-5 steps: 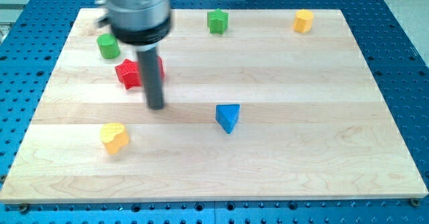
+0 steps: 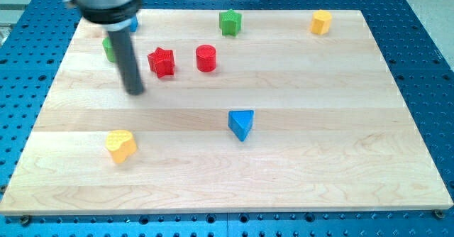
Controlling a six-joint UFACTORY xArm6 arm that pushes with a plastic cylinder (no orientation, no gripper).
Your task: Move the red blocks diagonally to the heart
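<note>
A red star block and a red cylinder lie side by side on the wooden board, upper middle-left. A yellow heart block lies at the lower left. My tip rests on the board just left of and slightly below the red star, apart from it. The rod and its housing rise toward the view's top left.
A green block is partly hidden behind the rod. A blue block peeks out at the housing. A green star and a yellow block sit near the top edge. A blue triangle lies mid-board.
The rod has moved left and up. The red star sits further right, and the red cylinder, hidden before, shows to its right.
</note>
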